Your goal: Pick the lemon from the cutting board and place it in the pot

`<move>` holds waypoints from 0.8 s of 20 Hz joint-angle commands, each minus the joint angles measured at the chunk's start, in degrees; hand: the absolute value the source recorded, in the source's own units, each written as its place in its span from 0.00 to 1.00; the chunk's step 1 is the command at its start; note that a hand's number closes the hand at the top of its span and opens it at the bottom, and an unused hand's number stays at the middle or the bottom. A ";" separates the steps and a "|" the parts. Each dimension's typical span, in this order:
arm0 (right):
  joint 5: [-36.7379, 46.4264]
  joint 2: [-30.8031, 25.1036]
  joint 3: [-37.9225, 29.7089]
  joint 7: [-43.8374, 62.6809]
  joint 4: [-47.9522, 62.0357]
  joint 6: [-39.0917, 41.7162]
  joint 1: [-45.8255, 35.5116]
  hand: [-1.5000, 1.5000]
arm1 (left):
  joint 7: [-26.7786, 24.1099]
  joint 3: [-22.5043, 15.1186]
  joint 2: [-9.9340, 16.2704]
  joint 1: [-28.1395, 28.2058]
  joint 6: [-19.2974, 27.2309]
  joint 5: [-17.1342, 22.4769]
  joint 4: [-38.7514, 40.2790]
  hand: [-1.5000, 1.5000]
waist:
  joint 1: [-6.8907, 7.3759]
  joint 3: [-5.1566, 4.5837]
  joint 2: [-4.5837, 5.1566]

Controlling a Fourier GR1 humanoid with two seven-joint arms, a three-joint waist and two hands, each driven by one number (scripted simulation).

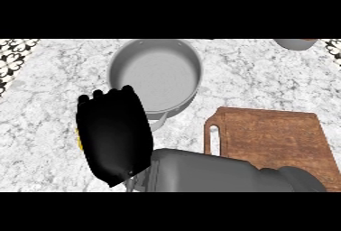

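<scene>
Reaching across from the lower right edge, a grey forearm (213, 173) is stretching leftward over the near corner of the wooden cutting board (279, 135); by where it enters, this is the robot's right arm, and its black right hand (113, 135) is hovering over the marble counter (40, 135), back turned upward, fingers pointing away toward the pot; the fingers are curling down around something, and a sliver of yellow is peeking out at the hand's left edge, so the lemon (79, 137) is sitting in that grasp, mostly hidden; the hand is hanging just short of the pot, its fingertips overlapping the near rim. The cutting board is lying to the right, its bare brown top showing, a slot handle along its left side. Beyond the hand, the grey pot (190, 92) is standing on the counter with its pale inside showing; one handle is poking out toward the near side, by the hand. Farthest back, at the top right, the edge of a small grey bowl (295, 43) is showing; patterned tile (15, 56) is edging the far left.
</scene>
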 commanded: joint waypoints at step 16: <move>1.37 0.43 -10.46 -4.92 12.07 -15.42 -6.85 1.00 | -5.54 4.54 -2.91 -14.10 3.18 0.72 -7.60 0.50 | -1.82 -0.04 1.74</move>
